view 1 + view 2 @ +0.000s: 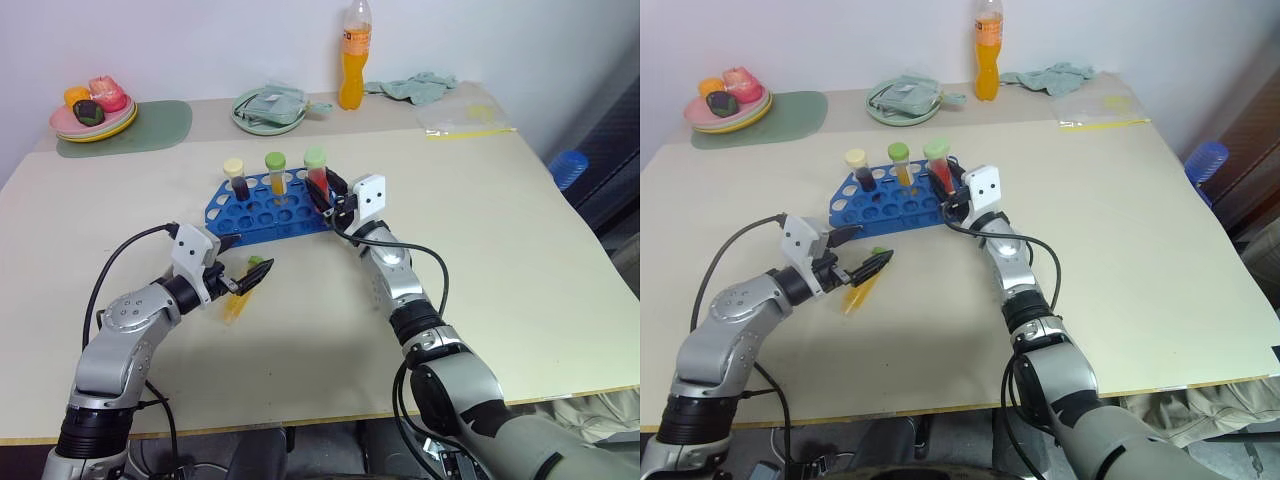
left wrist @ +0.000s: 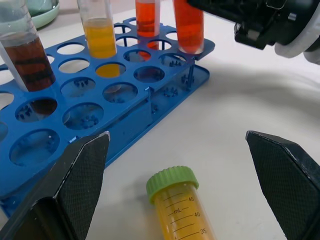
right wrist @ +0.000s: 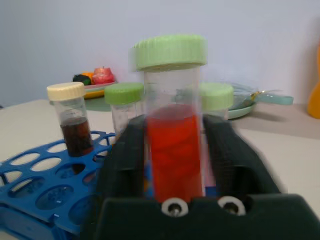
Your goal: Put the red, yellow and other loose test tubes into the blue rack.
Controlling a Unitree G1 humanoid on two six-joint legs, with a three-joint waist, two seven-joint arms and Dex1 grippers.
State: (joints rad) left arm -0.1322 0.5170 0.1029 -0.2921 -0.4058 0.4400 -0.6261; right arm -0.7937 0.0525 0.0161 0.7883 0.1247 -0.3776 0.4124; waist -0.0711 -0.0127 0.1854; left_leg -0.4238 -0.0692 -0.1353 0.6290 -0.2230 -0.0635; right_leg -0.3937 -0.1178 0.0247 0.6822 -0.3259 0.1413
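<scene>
The blue rack [image 1: 262, 212] stands mid-table. In it stand a maroon tube with a cream cap [image 1: 236, 178], a yellow tube with a green cap [image 1: 276, 172] and a red tube with a pale green cap [image 1: 317, 172]. My right gripper [image 1: 327, 197] is open, its fingers flanking the red tube [image 3: 175, 150] with thin gaps on both sides. The left wrist view has one more orange-red tube [image 2: 147, 20] upright behind. A loose yellow tube with a green cap [image 2: 180, 210] lies on the table in front of the rack. My left gripper [image 1: 252, 254] is open wide, straddling its cap end.
At the back stand an orange drink bottle [image 1: 354, 60], a bowl with a cloth [image 1: 270, 108], a crumpled cloth [image 1: 420, 88] and a clear bag [image 1: 465, 118]. Plates of food [image 1: 93, 115] sit back left. A round blue object [image 1: 568, 165] lies off the right edge.
</scene>
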